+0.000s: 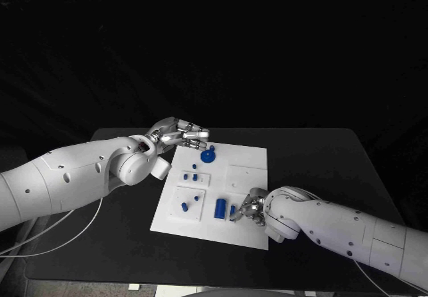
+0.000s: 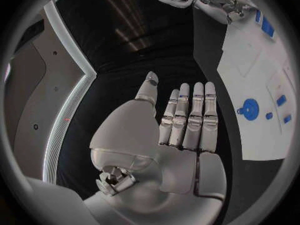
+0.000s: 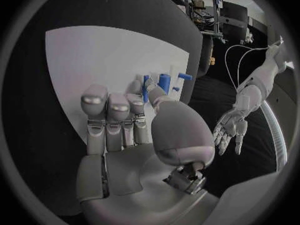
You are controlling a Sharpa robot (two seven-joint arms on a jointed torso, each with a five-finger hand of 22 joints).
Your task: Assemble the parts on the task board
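A Sharpa robot works over the white task board [image 1: 240, 179] at the middle of the black surface [image 1: 339, 161], where small blue parts lie or stand. The right hand [image 1: 252, 209] is down at the board's near edge, just beside a blue cylinder [image 1: 220, 208] whose long axis runs from the near edge toward the far one. The cylinder lies to the inner side of that hand, so the right hand is by far the nearer of the two. In the right wrist view its fingers [image 3: 109, 120] are bent side by side with the thumb reaching toward the blue pieces; whether it already pinches a small part there cannot be told. The left hand [image 1: 181, 134] hovers at the board's far corner, near a round blue part [image 1: 208, 156], fingers straight and together, palm open and holding nothing. Any next pick at the near edge looks to fall to the right hand.
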